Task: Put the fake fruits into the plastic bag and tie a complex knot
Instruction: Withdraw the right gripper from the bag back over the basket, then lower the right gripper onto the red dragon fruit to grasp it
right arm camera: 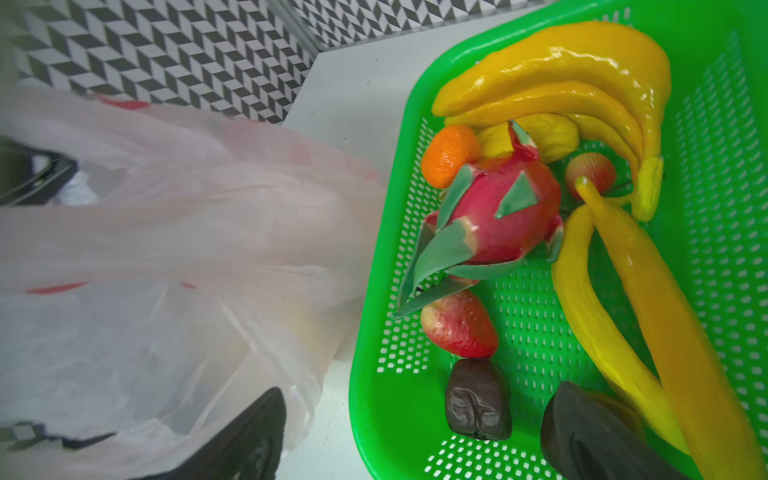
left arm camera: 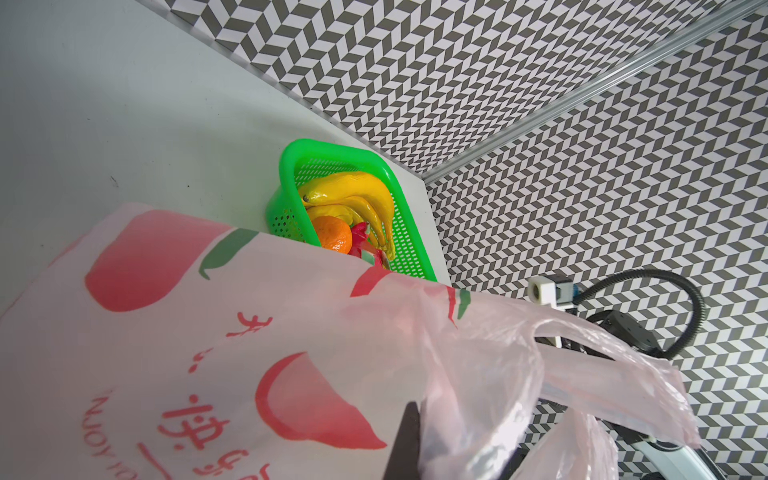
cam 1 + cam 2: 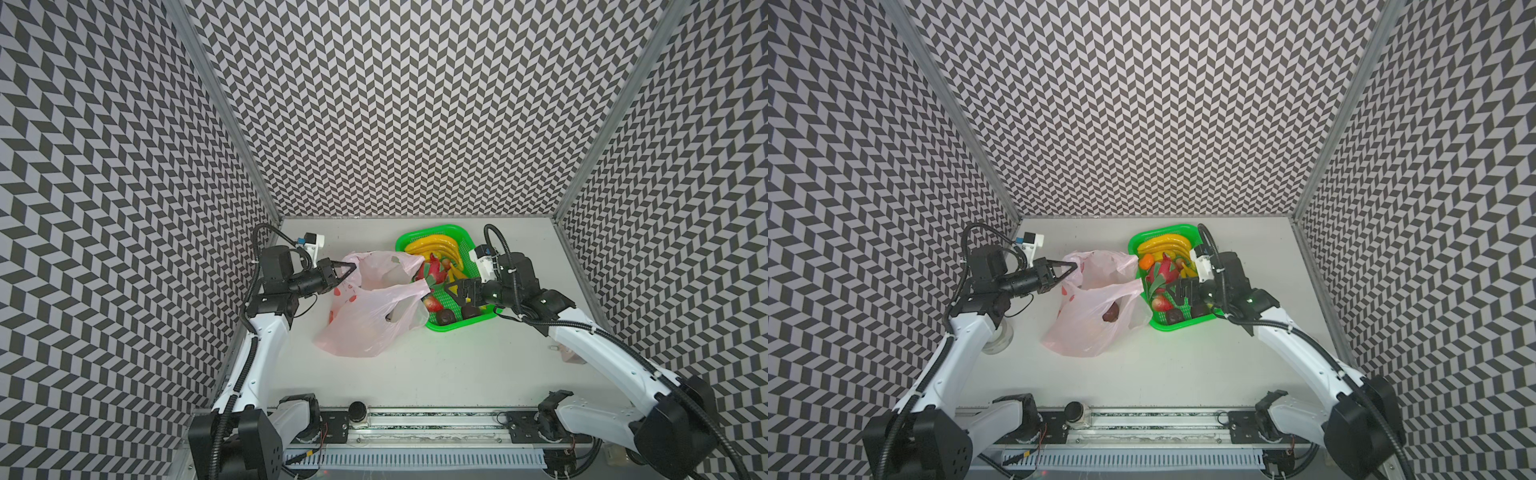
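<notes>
The pale-pink plastic bag (image 3: 365, 320) lies mouth-up on the table, left of the green basket (image 3: 457, 232). My left gripper (image 3: 352, 268) is shut on the bag's far-left rim and holds it up; in the left wrist view one dark finger (image 2: 409, 440) presses the film. A dark fruit (image 3: 1111, 312) shows inside the bag. In the basket lie yellow bananas (image 1: 582, 75), an orange (image 1: 446, 156), a pink dragon fruit (image 1: 498, 212), a red strawberry (image 1: 459, 324) and a dark brown ball (image 1: 478, 399). My right gripper (image 3: 454, 294) hangs open over the basket's near-left corner, holding nothing. No knot shows.
A clear round container (image 3: 1000, 336) stands on the table under the left arm. A small pale object (image 3: 567, 353) lies beside the right arm. Patterned walls close in the table on three sides, and a rail (image 3: 415, 419) runs along the front.
</notes>
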Tool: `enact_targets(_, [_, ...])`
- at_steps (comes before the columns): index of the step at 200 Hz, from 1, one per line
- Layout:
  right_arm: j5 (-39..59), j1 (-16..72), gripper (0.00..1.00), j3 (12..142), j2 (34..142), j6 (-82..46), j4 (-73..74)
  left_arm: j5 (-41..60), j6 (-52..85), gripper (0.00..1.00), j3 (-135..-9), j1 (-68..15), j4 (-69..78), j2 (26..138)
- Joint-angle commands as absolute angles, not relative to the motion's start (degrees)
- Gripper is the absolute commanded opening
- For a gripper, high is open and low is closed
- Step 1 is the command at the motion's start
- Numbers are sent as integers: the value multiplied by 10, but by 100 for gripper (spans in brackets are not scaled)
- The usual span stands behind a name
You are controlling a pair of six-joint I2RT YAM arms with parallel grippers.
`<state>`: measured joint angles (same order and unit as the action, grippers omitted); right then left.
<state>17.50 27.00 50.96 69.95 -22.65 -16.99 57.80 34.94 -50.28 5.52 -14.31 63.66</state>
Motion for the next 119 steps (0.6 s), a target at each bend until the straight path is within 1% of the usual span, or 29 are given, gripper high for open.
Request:
enact_targets(1, [157, 265, 99, 509, 726, -348, -66, 592, 326, 0, -516, 63, -162, 626])
enact_targets(12, [152, 265, 99, 511, 744, -400, -46, 593, 325, 0, -516, 65, -163, 626])
enact_targets(27, [174, 264, 99, 515, 772, -462, -25, 596, 323, 0, -518, 68, -166, 627])
enact_targets(54, [201, 264, 99, 554, 834, -551, -59, 598, 318, 0, -520, 71, -171, 626])
enact_targets(75, [200, 264, 99, 593, 880, -578, -104, 600, 315, 0, -520, 73, -175, 625])
enact_targets(119, [193, 262, 99, 624, 939, -616, -101, 606, 309, 0, -516, 77, -178, 623])
